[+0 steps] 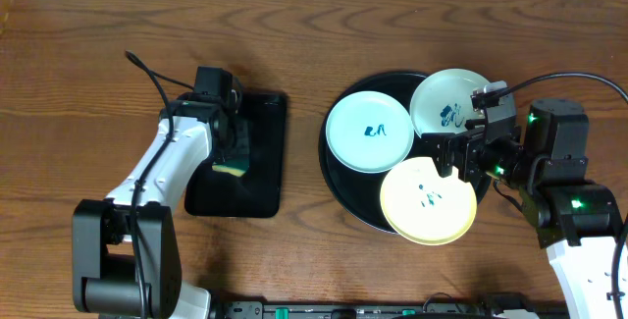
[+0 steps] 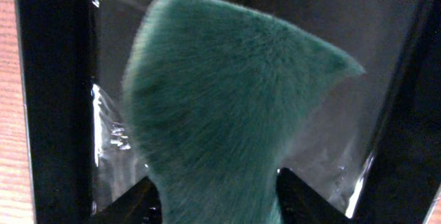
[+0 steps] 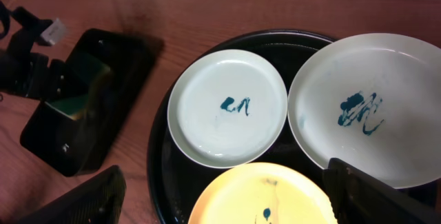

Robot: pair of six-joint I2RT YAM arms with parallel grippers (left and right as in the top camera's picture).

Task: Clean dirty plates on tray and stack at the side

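Three plates lie on the round black tray (image 1: 337, 177): a pale blue one (image 1: 370, 132) at the left, a paler one (image 1: 449, 103) at the back right and a yellow one (image 1: 428, 201) at the front. Each has dark blue-green marks at its centre. The right wrist view shows the same plates (image 3: 227, 107) (image 3: 372, 107) (image 3: 262, 193) on the tray (image 3: 160, 162). My right gripper (image 1: 461, 157) (image 3: 227, 203) is open and empty above the yellow plate's back edge. My left gripper (image 1: 226, 154) (image 2: 215, 196) is half open at a green sponge (image 2: 227, 100) over the rectangular tray.
The smaller rectangular black tray (image 1: 260, 177) lies left of the round tray, with the yellow-green sponge (image 1: 232, 169) on it under my left gripper. It also shows in the right wrist view (image 3: 103, 107). Brown wood-grain tabletop (image 1: 294, 25) lies all around.
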